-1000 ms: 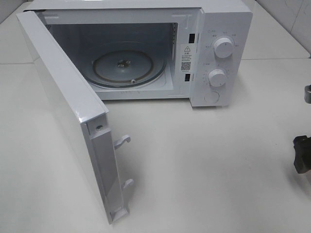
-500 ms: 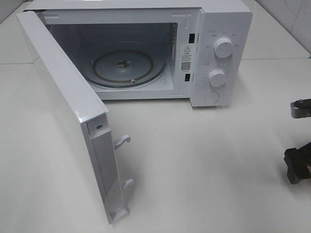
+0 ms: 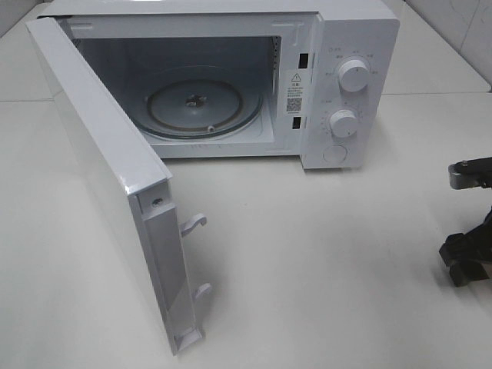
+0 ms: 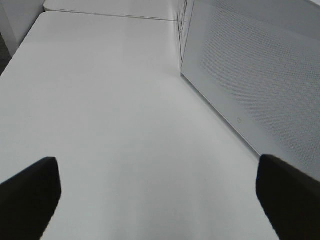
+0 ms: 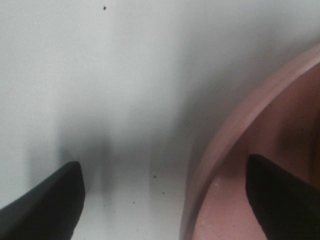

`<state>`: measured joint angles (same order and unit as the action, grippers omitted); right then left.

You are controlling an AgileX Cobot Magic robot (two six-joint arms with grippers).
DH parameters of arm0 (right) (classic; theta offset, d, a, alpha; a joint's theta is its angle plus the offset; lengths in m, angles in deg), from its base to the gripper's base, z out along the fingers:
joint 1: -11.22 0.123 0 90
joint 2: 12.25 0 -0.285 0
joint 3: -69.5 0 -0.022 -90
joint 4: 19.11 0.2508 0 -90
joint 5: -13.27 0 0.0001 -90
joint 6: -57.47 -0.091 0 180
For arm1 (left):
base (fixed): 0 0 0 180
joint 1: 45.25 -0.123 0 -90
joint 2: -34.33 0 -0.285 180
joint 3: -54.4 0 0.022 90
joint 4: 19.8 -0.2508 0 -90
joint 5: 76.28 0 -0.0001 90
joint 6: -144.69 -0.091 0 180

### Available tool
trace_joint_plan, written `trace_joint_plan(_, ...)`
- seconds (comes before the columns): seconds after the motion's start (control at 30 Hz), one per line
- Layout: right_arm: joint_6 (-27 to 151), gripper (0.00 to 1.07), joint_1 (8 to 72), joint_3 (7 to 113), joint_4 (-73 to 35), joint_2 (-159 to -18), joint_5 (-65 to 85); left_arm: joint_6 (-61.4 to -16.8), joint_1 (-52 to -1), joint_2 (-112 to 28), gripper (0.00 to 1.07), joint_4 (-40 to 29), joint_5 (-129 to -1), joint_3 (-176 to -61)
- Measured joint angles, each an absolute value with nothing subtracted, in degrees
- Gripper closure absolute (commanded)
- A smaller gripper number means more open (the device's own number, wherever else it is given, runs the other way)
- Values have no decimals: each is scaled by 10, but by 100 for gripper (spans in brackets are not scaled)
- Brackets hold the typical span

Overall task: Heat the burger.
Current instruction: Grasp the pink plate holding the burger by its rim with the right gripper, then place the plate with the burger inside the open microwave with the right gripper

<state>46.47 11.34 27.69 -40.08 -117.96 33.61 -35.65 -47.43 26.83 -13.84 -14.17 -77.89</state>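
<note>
The burger is out of view but for a brown edge, likely its own, on the plate at the right of the right wrist view. My right gripper (image 3: 465,265) is at the right edge of the table, open. In the right wrist view its fingers (image 5: 45,200) straddle the rim of a shallow pink plate (image 5: 235,135), one finger outside on the white table and one over the plate's inside. The gripper's midpoint (image 5: 162,200) is just beside the rim. My left gripper (image 4: 157,200) is open and empty, low over the table beside the outer face of the microwave door (image 4: 250,75).
A white microwave (image 3: 338,84) stands at the back with its door (image 3: 100,169) swung wide open toward the front left. Its glass turntable (image 3: 204,108) is bare. Two knobs are on its right panel. The white table (image 3: 323,254) lies in front.
My right gripper has come further into the exterior view from the right edge, moving left and slightly down. The microwave and its door have not moved.
</note>
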Motion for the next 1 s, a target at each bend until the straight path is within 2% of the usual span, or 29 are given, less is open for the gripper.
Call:
trace_joint_plan(0.1, 460, 43, 113, 277, -401, -1180, 336, -356, -474, 268, 9, -138, -142, -779)
trace_joint_plan(0.17, 456, 66, 113, 277, -404, -1181, 340, -356, -474, 268, 9, -138, -142, -779)
trace_joint_plan(0.2, 456, 66, 113, 277, -404, -1181, 340, -356, -474, 268, 9, -138, -142, -779)
trace_joint_plan(0.23, 454, 72, 113, 277, -407, -1182, 342, -356, -474, 268, 9, -138, -142, -779)
trace_joint_plan(0.27, 450, 87, 113, 277, -417, -1185, 346, -356, -474, 268, 9, -138, -142, -779)
trace_joint_plan(0.3, 450, 87, 113, 277, -417, -1185, 346, -356, -474, 268, 9, -138, -142, -779)
trace_joint_plan(0.33, 448, 94, 113, 277, -423, -1185, 347, -356, -474, 268, 9, -138, -142, -779)
trace_joint_plan(0.37, 448, 94, 113, 277, -423, -1185, 347, -356, -474, 268, 9, -138, -142, -779)
trace_joint_plan(0.4, 445, 105, 113, 277, -429, -1185, 349, -356, -474, 268, 9, -138, -142, -779)
trace_joint_plan(0.43, 444, 107, 113, 277, -429, -1184, 356, -356, -474, 268, 9, -138, -142, -779)
trace_joint_plan(1.0, 444, 107, 113, 310, -425, -1185, 443, -356, -474, 268, 9, -138, -142, -779)
